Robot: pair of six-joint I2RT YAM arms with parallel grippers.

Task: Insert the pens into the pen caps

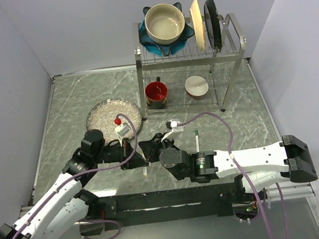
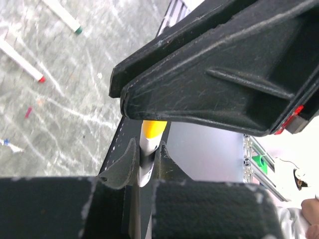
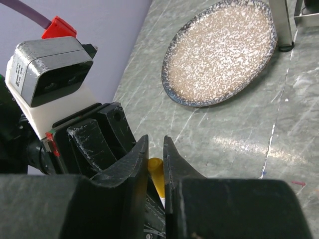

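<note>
The two grippers meet tip to tip at the near middle of the table (image 1: 245, 122). The left gripper (image 2: 147, 149) has its jaws clamped on the white barrel of a pen (image 2: 145, 167), which stands up between them. Its top carries a yellow cap (image 2: 152, 128). The right gripper (image 3: 155, 147) has its jaws narrow and closed on that cap (only a sliver of yellow shows between the fingers (image 3: 133, 164)).

From the left wrist, the black body of the right gripper fills the upper right of the view and leaves the table at the left in sight. From the right wrist, the left arm's grey camera block (image 3: 50, 69) stands in the way.

A green pen (image 1: 196, 140) lies loose just right of the grippers. The left wrist view also shows a red pen (image 2: 22, 62) lying beside it. A speckled plate (image 1: 104, 111) sits on the far left, near the left arm. A wire rack (image 1: 141, 58) stands at the far side. On top it holds a bowl (image 1: 165, 23) and two upright plates (image 1: 197, 24). A red mug (image 1: 156, 91) and a white bowl (image 1: 196, 85) stand under it. A purple cable (image 1: 216, 116) loops over the right arm.

A small green mark on the right arm's joint (image 1: 199, 162) is too small to read.
</note>
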